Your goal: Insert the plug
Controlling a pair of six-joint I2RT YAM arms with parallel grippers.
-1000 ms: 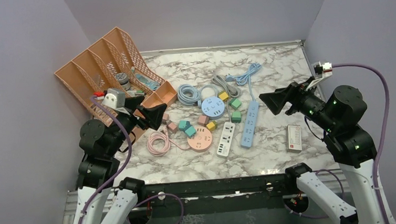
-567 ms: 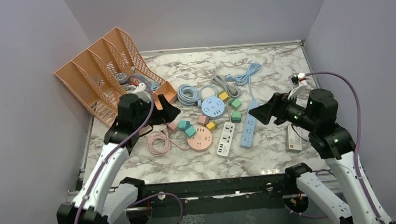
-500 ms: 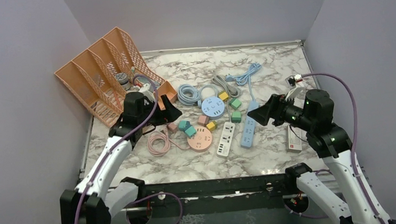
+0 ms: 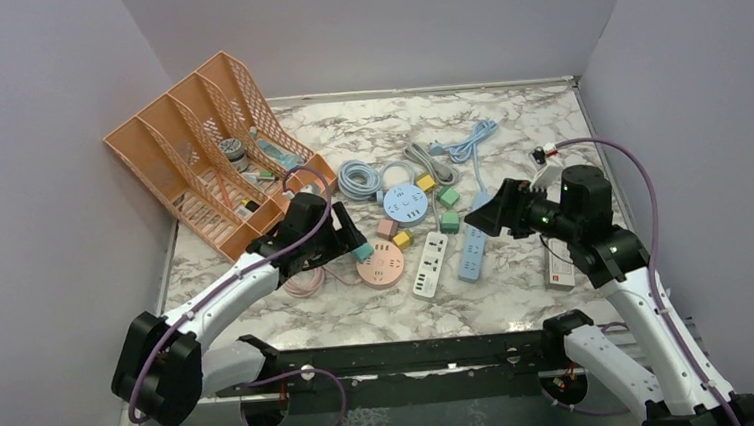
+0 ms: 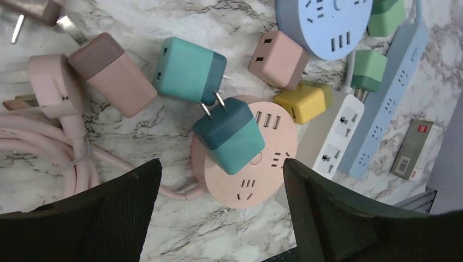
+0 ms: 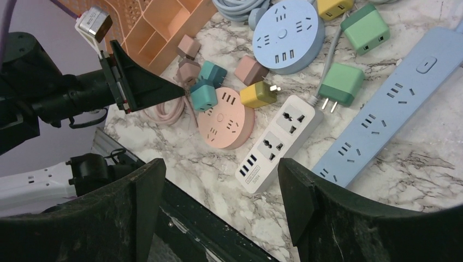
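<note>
Desk (image 4: pixel 380 318): one, marble-patterned; clock directions are read from overhead, with 12 at the far wall.
Left gripper (image 5: pixel 221 166): fingers spread wide with nothing between them, hanging low over the teal plugs at about 8 o'clock from the desk's middle.
Right gripper (image 6: pixel 218 164): spread wide and holding nothing, raised near the long blue strip at about 3 o'clock.
Teal plugs: two, and neither sits in a socket.
Upper teal plug (image 5: pixel 188 68): lies flat on the marble.
Lower teal plug (image 5: pixel 229 136): lies on its side across the 10 o'clock rim of the round pink strip (image 6: pixel 224 117), with its two prongs pointing at the other teal plug.
Power strips: four, namely the round pink strip, a round blue strip (image 6: pixel 286 35) at its 1 o'clock, a white bar strip (image 6: pixel 278 142) at its 3 o'clock, and the long blue strip (image 6: pixel 393 117) beyond that.
Other cube plugs: seven, made up of three pink cubes (image 6: pixel 250 70), two yellow cubes (image 6: pixel 257 94) and two green cubes (image 6: pixel 341 83).
Cables: four, namely a light blue coil (image 4: pixel 356 179), a grey coil (image 4: pixel 417 157), a blue cord (image 4: pixel 468 141) and a pink coil (image 5: pixel 33 142).
File rack (image 4: pixel 196 125): one, orange, at 10 o'clock, with small items in its slots.
White box (image 4: pixel 558 265): one, with a red label, at 4 o'clock.
</note>
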